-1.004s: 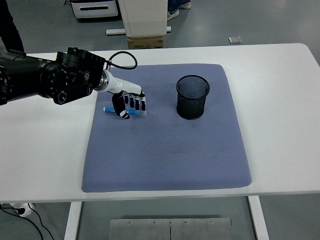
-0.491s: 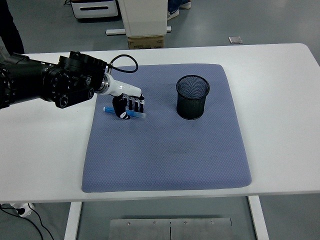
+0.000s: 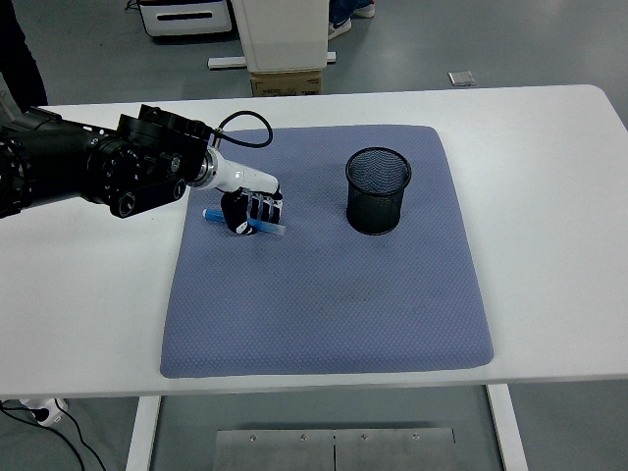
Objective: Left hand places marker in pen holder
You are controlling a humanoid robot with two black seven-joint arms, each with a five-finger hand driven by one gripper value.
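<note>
A blue marker [image 3: 213,214] lies on the blue-grey mat [image 3: 324,294] near its far left side, partly covered by my left hand [image 3: 251,214]. The hand's fingers are curled down around the marker, which still rests low at the mat. A black mesh pen holder [image 3: 378,190] stands upright on the mat to the right of the hand, about a hand's length away. My right arm is out of view.
The mat lies on a white table [image 3: 549,167]. My left arm [image 3: 98,169] reaches in from the left edge over the table. A cardboard box [image 3: 286,82] and a white cabinet stand on the floor beyond the far edge.
The left hand has drawn slightly left and its fingers have curled tighter over the marker. The pen holder has not moved.
</note>
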